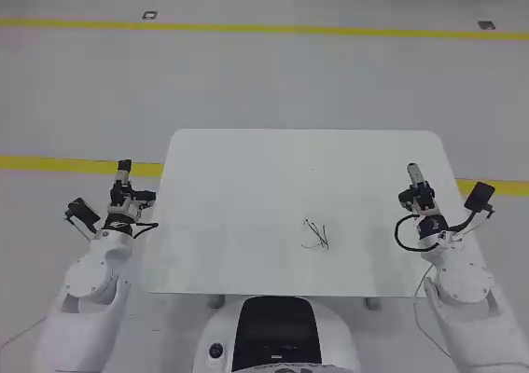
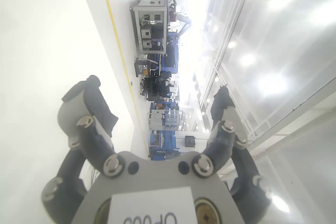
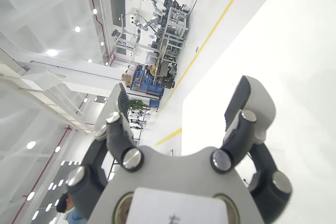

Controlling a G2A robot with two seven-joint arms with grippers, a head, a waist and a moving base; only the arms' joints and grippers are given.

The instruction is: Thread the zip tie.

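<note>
Zip tie point(image 1: 316, 235): thin, light, springy, likely slippery; lies on the table point(image 1: 245, 186) between my grippers, nearer my right gripper point(image 3: 182, 84), well apart from both. Left gripper point(image 2: 157, 84) and right gape wide, empty. Best pinched near one end.

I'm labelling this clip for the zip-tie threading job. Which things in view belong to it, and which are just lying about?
Belongs to the job:
zip tie, thin dark strands lying on the table
left gripper, jaws open, holding nothing
right gripper, jaws open, holding nothing

Just there:
yellow floor line beyond the table
small floor plate near that line
</note>
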